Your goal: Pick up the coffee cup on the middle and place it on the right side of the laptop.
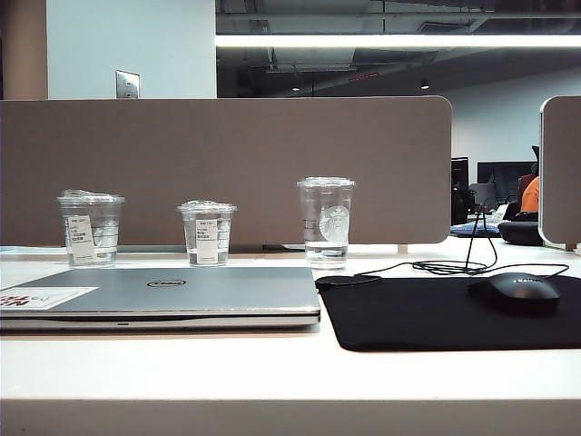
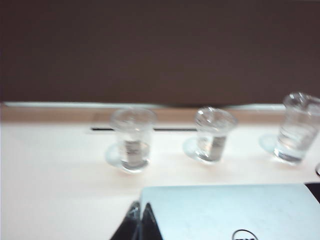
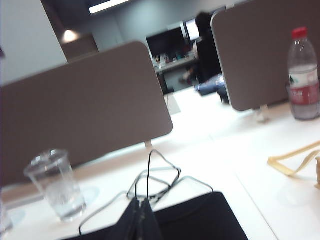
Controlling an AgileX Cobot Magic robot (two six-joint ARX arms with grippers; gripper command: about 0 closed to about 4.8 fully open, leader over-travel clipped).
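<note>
The coffee cup (image 1: 207,233) is the short clear one with a domed lid and white label, standing in the middle of a row of three behind the closed silver-grey laptop (image 1: 163,295). In the left wrist view the coffee cup (image 2: 214,134) stands beyond the laptop (image 2: 225,210). My left gripper (image 2: 141,207) is shut and empty over the laptop's corner, well short of the cups. My right gripper (image 3: 140,205) is shut and empty above the black mouse pad (image 3: 200,220). Neither arm shows in the exterior view.
A short cup with a jagged lid (image 1: 91,227) stands left of the coffee cup, a taller logo cup (image 1: 326,221) right of it. The mouse pad (image 1: 436,313) with a mouse (image 1: 517,292) and looped cable (image 1: 454,266) lies right of the laptop. A grey divider (image 1: 227,163) backs the desk. A water bottle (image 3: 303,75) stands far right.
</note>
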